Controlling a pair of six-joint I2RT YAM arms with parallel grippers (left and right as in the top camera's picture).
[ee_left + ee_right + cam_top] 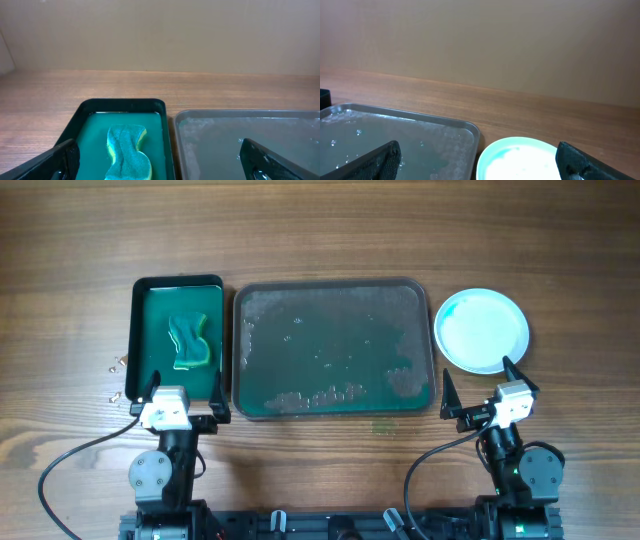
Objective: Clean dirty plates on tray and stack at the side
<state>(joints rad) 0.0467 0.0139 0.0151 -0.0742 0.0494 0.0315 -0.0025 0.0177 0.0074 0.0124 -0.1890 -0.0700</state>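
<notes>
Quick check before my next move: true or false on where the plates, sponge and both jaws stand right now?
1. A plate lies on the large tray. False: the large tray holds only wet residue. The one plate in view sits on the table to its right.
2. The sponge lies in the small green tray. True.
3. The right gripper is clamped on the plate. False: the right gripper has open jaws and holds nothing.
4. The left gripper has open jaws. True.
5. The small green tray sits left of the large tray. True.
</notes>
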